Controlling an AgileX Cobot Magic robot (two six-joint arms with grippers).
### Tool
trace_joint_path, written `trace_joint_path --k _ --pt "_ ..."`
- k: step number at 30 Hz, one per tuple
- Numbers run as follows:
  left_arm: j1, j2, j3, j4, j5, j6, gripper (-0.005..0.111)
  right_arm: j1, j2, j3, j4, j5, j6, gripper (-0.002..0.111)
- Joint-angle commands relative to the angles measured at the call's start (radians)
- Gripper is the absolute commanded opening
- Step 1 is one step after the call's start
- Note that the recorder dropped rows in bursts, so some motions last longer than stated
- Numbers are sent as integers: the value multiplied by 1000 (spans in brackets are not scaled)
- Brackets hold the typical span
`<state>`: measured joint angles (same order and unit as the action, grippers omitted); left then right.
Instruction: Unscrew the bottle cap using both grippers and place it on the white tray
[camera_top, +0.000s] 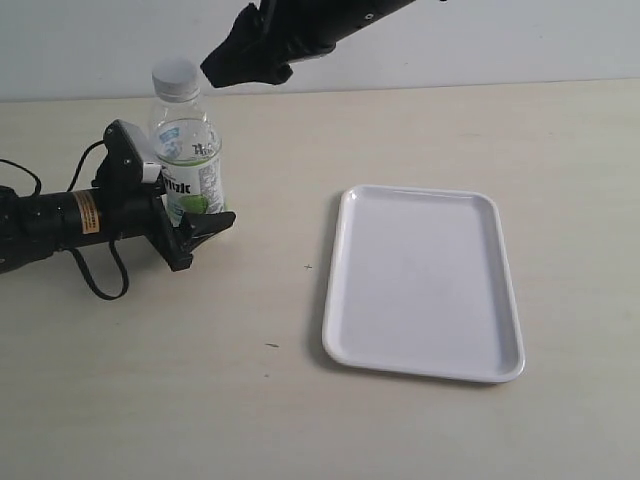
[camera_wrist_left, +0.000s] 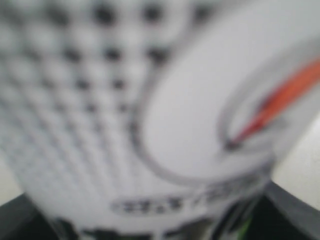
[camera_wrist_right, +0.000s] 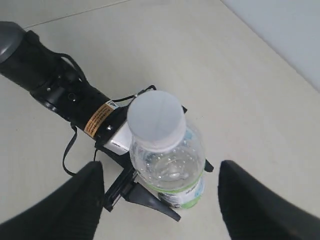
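The bottle (camera_top: 188, 160) stands upright at the table's left with the white bottle cap (camera_top: 176, 78) screwed on top. My left gripper (camera_top: 195, 200), with its orange label band and black cables, is shut on the bottle's labelled body from the left. In the left wrist view the blurred label of the bottle (camera_wrist_left: 150, 125) fills the picture. My right gripper (camera_top: 222, 68) hovers just above and to the right of the cap. It is open, with its fingers (camera_wrist_right: 75, 200) spread wide on either side of the bottle (camera_wrist_right: 172, 170) and the cap (camera_wrist_right: 154, 120) between and below them. The white tray (camera_top: 420, 280) lies at the right.
The left arm (camera_top: 50, 220) lies low along the table's left edge, with a cable loop (camera_top: 100, 280) beside it. A white wall (camera_top: 500, 40) closes off the back of the beige table (camera_top: 260, 380).
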<state>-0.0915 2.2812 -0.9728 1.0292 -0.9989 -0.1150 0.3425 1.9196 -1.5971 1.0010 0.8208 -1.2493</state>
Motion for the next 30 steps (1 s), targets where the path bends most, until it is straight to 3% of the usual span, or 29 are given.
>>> trace_joint_path --k 1,15,30 --pt "-2 6 5 38 96 3 0 61 5 5 8 -59 -154 64" --pt "-10 6 5 45 85 -1 0 112 74 5 73 -290 -241 64" --pt "-15 6 5 45 85 -1 0 112 101 5 232 -295 -221 64"
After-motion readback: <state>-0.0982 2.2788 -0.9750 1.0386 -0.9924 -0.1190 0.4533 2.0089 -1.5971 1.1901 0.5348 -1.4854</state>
